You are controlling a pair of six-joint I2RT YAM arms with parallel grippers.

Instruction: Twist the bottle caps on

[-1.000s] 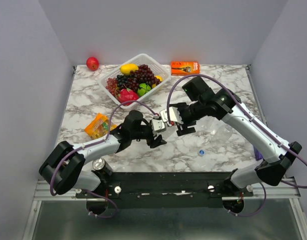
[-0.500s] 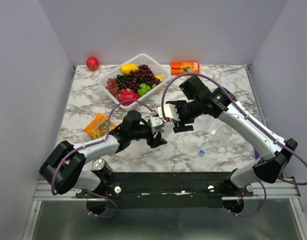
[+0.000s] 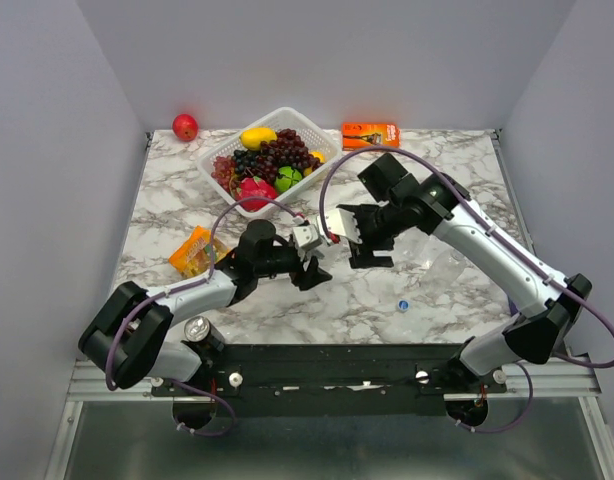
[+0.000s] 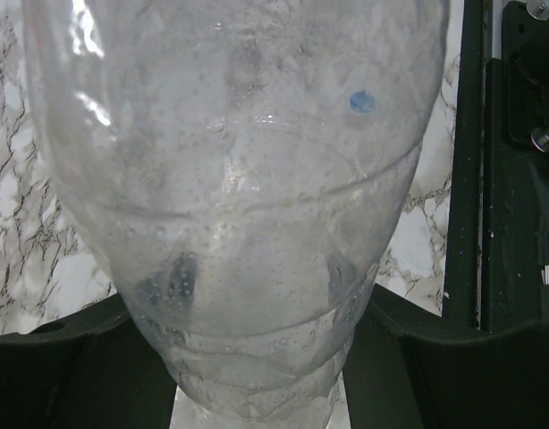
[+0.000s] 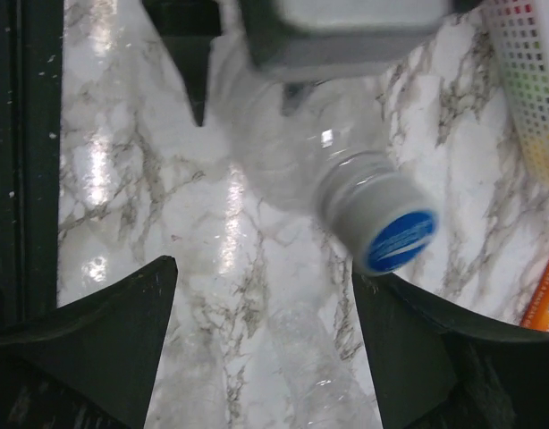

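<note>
Right gripper (image 5: 264, 281) is wide open and holds nothing. The cap (image 5: 395, 237) sits on the neck of the bottle (image 5: 274, 152) but off-centre to it, by the tip of one finger rather than between the pads. Left gripper (image 4: 248, 304) is clamped on the bottle's body, holding it off the desk (image 3: 167, 200) with the neck toward the right arm. I read this as the screw-on step for this bottle, cap seated, tightness unknown. To do it well: shift the right gripper sideways until the cap is centred between the fingers, line the wrist axis up with the neck, close only on the cap's rim, then turn. Keep the left grip firm but light, since the thin wall will likely buckle and let the neck swing. Regrip and repeat rather than forcing one long turn. Counts: two caps seen, this one plus a loose cap (image 3: 402, 305) on the desk near the front; a third is not visible. Bottles: one held, a second bottle (image 3: 439, 262) lying to the right, maybe a third beside the loose cap, too faint to confirm. One fruit basket (image 3: 227, 150), one apple (image 3: 185, 127), two orange packets, back packet (image 3: 371, 134) and left packet (image 3: 195, 250), one can (image 3: 197, 330).
</note>
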